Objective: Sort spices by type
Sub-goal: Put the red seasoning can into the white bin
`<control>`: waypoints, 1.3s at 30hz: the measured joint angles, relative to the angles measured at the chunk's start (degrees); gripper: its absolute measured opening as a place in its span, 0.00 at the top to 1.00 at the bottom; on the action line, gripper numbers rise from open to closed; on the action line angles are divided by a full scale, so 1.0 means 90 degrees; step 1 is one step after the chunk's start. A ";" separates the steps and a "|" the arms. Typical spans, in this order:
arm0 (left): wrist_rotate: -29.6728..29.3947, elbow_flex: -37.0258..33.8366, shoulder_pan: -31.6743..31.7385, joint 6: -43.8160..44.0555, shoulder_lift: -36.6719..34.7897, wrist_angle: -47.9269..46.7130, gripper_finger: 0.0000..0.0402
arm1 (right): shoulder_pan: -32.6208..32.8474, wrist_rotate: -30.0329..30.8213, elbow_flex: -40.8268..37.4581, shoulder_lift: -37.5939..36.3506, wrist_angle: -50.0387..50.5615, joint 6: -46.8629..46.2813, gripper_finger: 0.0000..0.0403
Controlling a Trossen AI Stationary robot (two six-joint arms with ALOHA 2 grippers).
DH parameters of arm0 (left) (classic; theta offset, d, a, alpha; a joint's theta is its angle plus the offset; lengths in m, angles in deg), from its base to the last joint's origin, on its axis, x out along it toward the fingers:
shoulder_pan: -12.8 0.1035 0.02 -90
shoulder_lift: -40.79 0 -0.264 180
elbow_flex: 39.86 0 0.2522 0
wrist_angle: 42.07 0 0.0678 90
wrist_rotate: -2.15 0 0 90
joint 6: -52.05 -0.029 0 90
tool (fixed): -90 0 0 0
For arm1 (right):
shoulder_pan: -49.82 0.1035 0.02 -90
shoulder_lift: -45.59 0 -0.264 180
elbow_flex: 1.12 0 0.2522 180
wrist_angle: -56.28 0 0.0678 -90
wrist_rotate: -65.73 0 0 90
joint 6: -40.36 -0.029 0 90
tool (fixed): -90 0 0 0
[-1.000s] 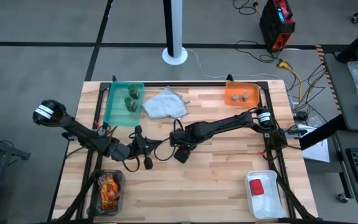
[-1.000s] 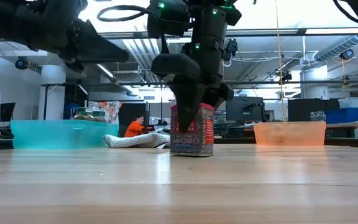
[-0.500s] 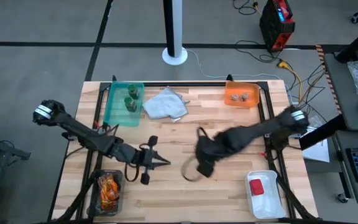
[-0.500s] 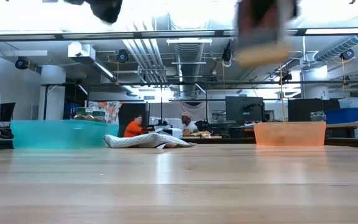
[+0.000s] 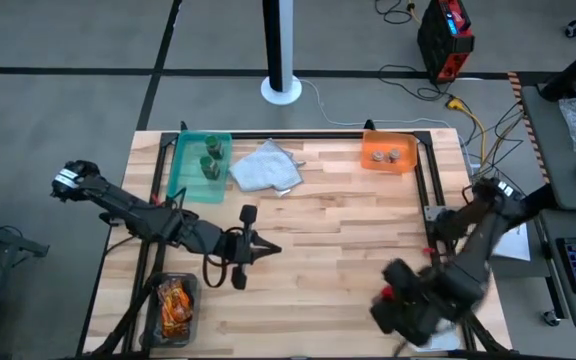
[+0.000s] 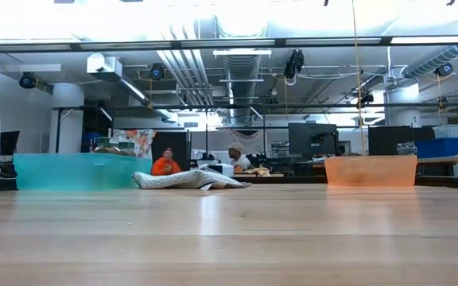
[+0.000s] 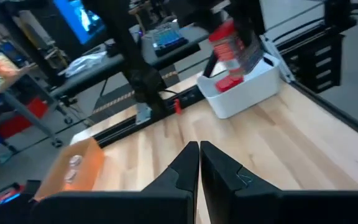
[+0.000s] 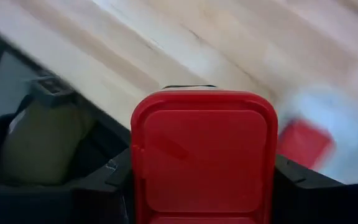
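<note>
No text, label, brand, number or sign can be read in any view. The red boxy container (image 7: 234, 45) carries a printed label, seen from the left wrist camera, but its print is too blurred to make out. The monitors in the room behind the table, around 1 o'clock in the low view, show nothing legible.
</note>
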 joint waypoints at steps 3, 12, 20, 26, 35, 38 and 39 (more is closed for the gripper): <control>-0.0025 0.0051 0.0100 -0.0020 0.0000 -0.0002 1.00 | 0.0520 -0.0117 -0.0019 0.0024 0.0558 -0.1483 0.51; -0.0036 0.0063 0.0323 -0.0023 -0.0007 0.0010 1.00 | 0.1368 -0.1570 -0.0242 0.0208 0.1337 -0.3629 0.51; -0.0036 0.0062 0.0541 -0.0042 -0.0012 0.0186 1.00 | 0.1424 -0.1843 -0.0839 0.0303 0.1344 -0.3863 0.51; -0.0036 0.0064 0.0630 -0.0045 -0.0014 0.0196 1.00 | 0.1422 -0.1964 -0.1182 0.0250 0.1346 -0.3757 0.51; -0.0036 0.0063 0.0649 -0.0045 -0.0013 0.0208 1.00 | 0.1434 -0.2016 -0.1850 0.0243 0.1243 -0.3703 0.51; -0.0036 0.0063 0.0649 -0.0045 -0.0012 0.0201 1.00 | 0.1434 -0.2004 -0.2104 0.0243 0.0924 -0.3694 0.51; -0.0036 0.0064 0.0649 -0.0045 -0.0012 0.0201 1.00 | 0.1434 -0.2004 -0.2199 0.0243 0.0820 -0.3684 0.51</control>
